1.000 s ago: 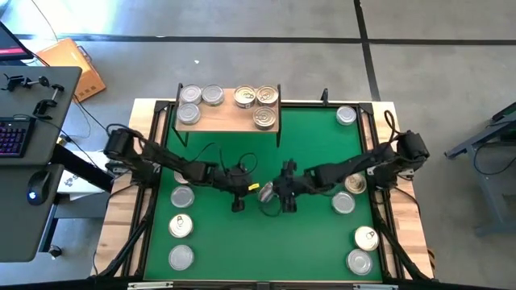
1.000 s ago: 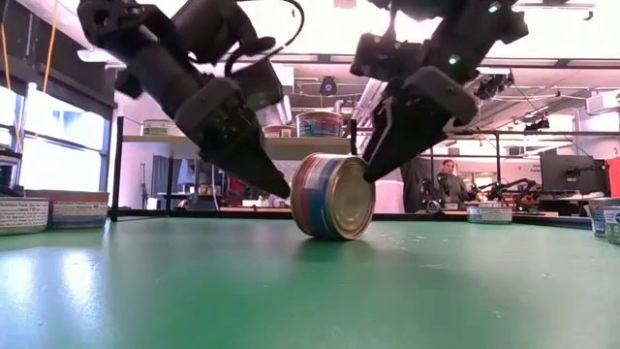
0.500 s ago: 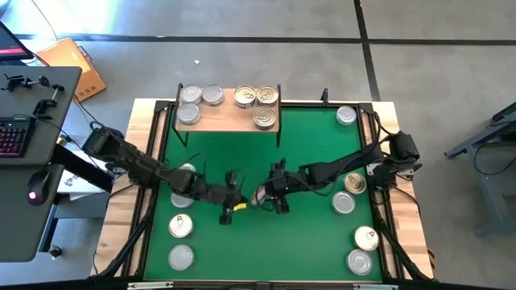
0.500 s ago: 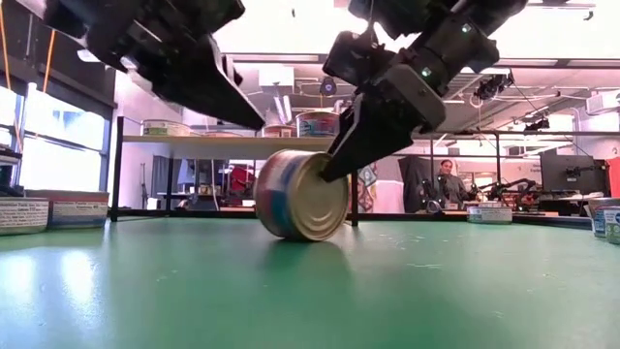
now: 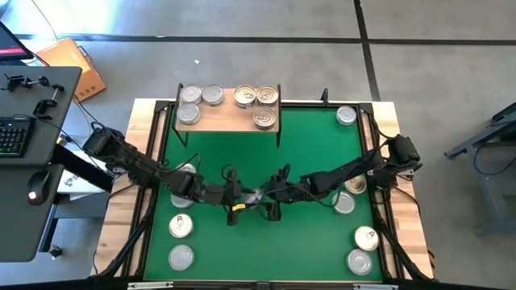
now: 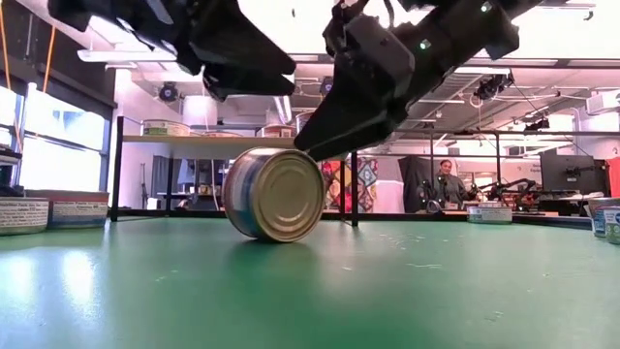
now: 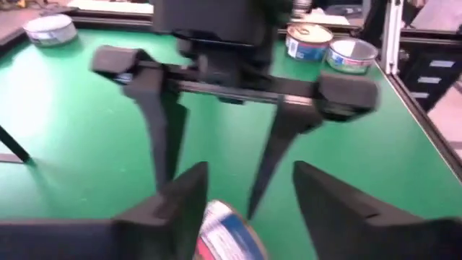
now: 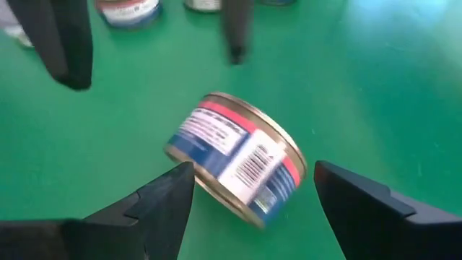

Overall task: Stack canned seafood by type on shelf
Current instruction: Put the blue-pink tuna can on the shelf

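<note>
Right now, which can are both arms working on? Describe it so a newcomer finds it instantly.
On the green mat, look near the middle, in front of the shelf, where the left gripper and right gripper meet, both open. The can between them is tipped on its edge, blue-and-red label showing; the other cans sit flat.

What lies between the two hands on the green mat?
One short round tin tipped on its edge, seen in the low view, between left hand and right hand.

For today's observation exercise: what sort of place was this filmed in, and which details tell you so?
Probably a robotics lab or workshop: two robot arms over a green mat, a desk with keyboard alongside, and more workstations with a monitor behind.
</note>
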Action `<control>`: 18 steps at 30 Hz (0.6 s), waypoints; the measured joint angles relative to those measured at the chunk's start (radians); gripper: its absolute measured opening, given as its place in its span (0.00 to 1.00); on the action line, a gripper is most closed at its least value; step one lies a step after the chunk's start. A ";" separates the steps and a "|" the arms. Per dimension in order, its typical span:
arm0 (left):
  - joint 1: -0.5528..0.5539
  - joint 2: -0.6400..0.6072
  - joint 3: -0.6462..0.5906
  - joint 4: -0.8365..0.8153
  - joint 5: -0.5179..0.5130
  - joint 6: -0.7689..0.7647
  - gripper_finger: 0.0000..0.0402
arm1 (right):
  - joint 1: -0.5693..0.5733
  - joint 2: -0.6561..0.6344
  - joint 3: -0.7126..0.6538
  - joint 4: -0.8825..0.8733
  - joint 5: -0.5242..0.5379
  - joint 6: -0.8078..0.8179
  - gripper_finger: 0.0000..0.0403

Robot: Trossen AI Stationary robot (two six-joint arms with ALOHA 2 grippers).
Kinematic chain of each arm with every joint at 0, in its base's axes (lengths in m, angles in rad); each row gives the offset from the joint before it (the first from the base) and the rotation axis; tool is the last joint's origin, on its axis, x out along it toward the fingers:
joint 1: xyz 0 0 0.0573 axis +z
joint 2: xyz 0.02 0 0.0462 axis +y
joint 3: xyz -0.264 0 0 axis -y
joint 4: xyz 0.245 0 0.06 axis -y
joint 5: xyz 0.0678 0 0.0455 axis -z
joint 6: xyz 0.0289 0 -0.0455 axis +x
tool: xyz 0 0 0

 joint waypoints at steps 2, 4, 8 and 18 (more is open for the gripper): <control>0.003 -0.009 0.000 -0.020 -0.005 0.041 0.58 | 0.024 -0.003 0.000 0.001 0.032 0.046 0.69; -0.009 -0.016 0.006 -0.059 -0.033 0.066 0.64 | 0.059 -0.003 0.000 -0.002 0.063 0.085 0.69; -0.055 -0.026 0.060 -0.237 -0.190 0.077 0.67 | 0.137 -0.004 0.000 -0.021 0.117 0.160 0.69; -0.183 -0.024 0.099 -0.378 -0.283 0.125 0.67 | 0.282 -0.004 0.000 -0.051 0.338 0.221 0.69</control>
